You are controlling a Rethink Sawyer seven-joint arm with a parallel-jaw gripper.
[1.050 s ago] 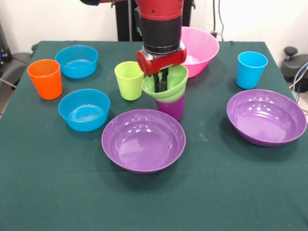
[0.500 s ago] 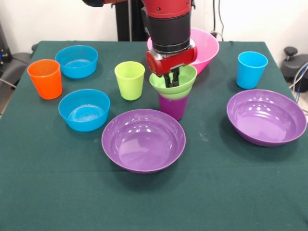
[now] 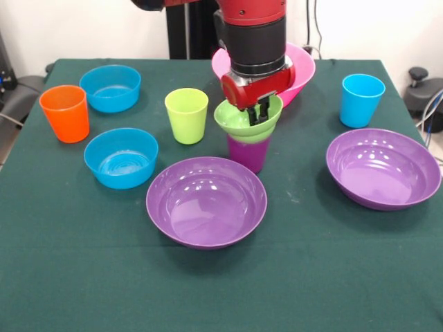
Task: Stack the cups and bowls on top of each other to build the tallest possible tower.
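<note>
Orange cup (image 3: pixel 64 113) far left on the green surface (image 3: pixel 83 277), two blue bowls (image 3: pixel 110 88) (image 3: pixel 121 157) just beside it, all loose and likely waiting their turn. Lime cup (image 3: pixel 187 115) upright near the middle. Next, wide purple bowl (image 3: pixel 206 201) at the front, mouth up. Behind it, purple cup (image 3: pixel 248 152) standing as a base, green bowl (image 3: pixel 247 119) seated in its mouth. Gripper (image 3: pixel 260 112) reaching down inside that bowl at its right side, fingers close together, contact with the rim not clear. Pink bowl (image 3: pixel 294 69) behind. Light blue cup (image 3: pixel 361 100) and second purple bowl (image 3: pixel 383 167) at right.
</note>
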